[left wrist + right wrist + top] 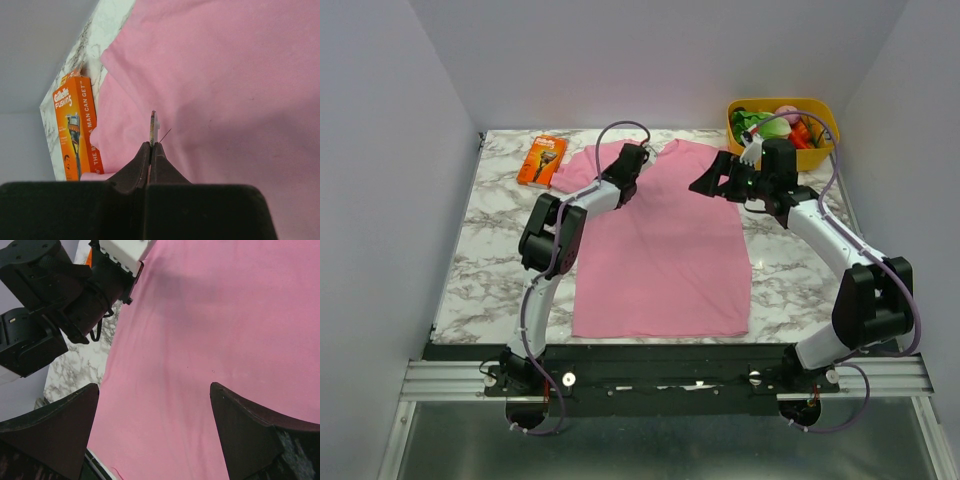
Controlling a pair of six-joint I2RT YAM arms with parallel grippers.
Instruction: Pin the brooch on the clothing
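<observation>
You have the shirt [660, 240] flat on the table [490, 250]; the package [541, 160] lies beside its far-left sleeve, the bin [820, 105] at far right.

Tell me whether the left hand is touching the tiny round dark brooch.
Touching. The left wrist view shows the left hand shut on the tiny round dark brooch, seen edge-on, its lower edge clamped with no gap.

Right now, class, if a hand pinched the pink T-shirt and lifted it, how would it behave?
Probably floppy: the T-shirt lies flat with a folded sleeve, so should drape. Thin fabric, so likely light; may slide on the smooth marble table.
</observation>
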